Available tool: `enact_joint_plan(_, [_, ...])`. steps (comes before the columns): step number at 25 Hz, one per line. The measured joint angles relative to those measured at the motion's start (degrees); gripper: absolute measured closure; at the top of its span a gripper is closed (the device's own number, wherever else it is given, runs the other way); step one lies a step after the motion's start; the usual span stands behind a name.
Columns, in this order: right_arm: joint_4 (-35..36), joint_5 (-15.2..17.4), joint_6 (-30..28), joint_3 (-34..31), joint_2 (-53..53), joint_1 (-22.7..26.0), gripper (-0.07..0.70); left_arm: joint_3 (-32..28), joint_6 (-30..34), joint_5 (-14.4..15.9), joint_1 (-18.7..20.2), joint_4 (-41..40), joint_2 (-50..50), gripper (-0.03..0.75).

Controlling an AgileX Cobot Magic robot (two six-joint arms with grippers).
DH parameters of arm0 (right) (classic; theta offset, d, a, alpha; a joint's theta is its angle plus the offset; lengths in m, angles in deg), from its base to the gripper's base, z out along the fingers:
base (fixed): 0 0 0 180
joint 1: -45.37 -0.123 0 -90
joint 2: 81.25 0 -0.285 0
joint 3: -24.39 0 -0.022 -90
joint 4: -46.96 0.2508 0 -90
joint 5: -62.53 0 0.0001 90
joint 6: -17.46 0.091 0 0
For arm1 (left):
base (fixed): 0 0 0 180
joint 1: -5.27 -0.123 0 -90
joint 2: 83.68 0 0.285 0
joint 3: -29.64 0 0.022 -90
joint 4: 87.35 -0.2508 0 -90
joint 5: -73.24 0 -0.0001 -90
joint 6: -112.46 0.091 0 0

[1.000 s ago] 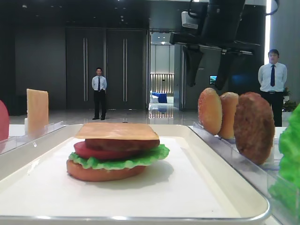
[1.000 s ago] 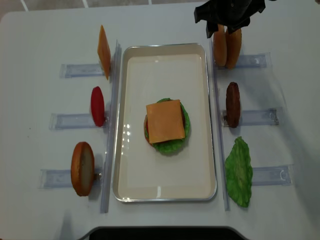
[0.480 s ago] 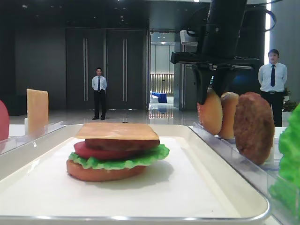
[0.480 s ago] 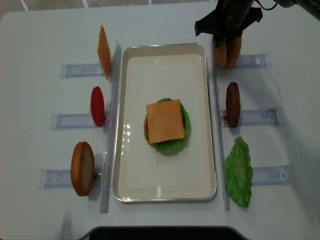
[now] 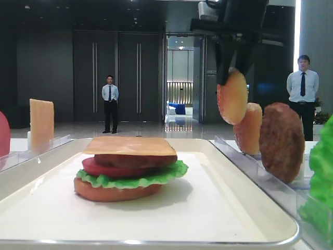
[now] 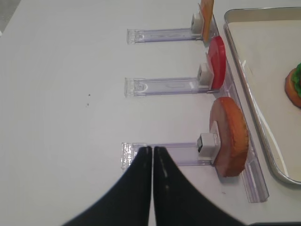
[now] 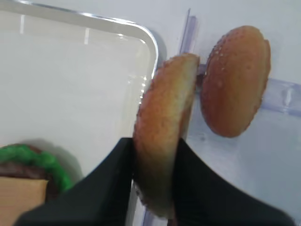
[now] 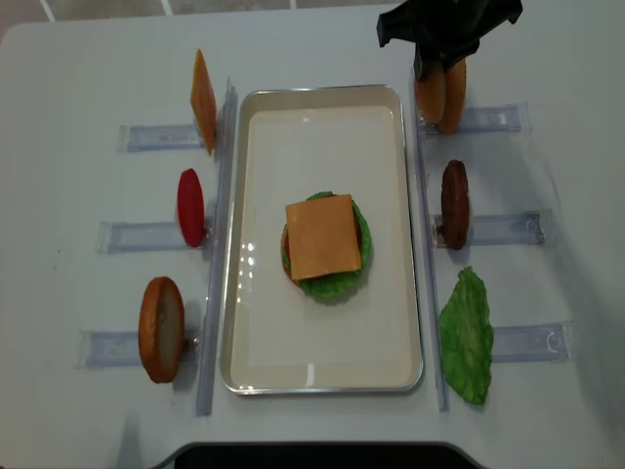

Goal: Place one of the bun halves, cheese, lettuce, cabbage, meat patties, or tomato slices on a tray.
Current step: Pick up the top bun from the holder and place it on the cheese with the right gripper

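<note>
My right gripper (image 7: 155, 181) is shut on a seeded golden-tan bun half (image 7: 162, 141), held on edge between both black fingers. In the exterior view the bun half (image 5: 232, 96) hangs clear above its rack, beside the tray's far right corner, under the right gripper (image 5: 232, 72). A more orange bun (image 5: 248, 127) stays in the rack. The cream tray (image 8: 322, 91) holds a stack topped by a cheese (image 8: 322, 234) square over patty, tomato, lettuce and bottom bun. My left gripper (image 6: 152, 149) is shut and empty, over the table left of the racks.
On the right racks stand a meat patty (image 8: 454, 203) and a lettuce leaf (image 8: 466, 335). The left racks carry a cheese slice (image 8: 202, 101), a tomato slice (image 8: 190, 207) and a bun (image 8: 161, 328). Clear rack rails line both long sides of the tray.
The right gripper came down over the two buns, shut on the left one and lifted it up out of the rack. The left arm has not moved.
</note>
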Motion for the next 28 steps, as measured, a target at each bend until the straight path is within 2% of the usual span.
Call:
enact_joint_plan(3, [0.12,1.27,1.76,0.20,1.96,-1.40,0.449,0.00,0.00,0.00,0.00,0.00,0.00,0.716])
enact_joint_plan(9, [0.24,1.61,8.08,0.20,5.45,-5.97,0.449,0.00,0.00,0.00,0.00,-0.01,0.00,0.716])
enact_joint_plan(14, [-1.23,1.69,13.20,0.20,6.45,-12.00,0.449,0.00,0.00,0.00,0.00,-0.01,0.00,0.716])
enact_joint_plan(19, [-1.90,1.69,14.67,-0.15,6.94,-14.76,0.449,0.00,0.00,0.00,0.00,-0.01,0.00,0.716])
enact_joint_plan(23, [-3.73,1.48,16.11,-6.88,11.04,-16.13,0.449,0.00,0.00,0.00,0.00,-0.01,0.00,0.716])
enact_joint_plan(28, [-2.68,1.12,18.76,-21.17,18.26,-18.61,0.449,0.00,0.00,0.00,0.00,-0.01,0.00,0.716])
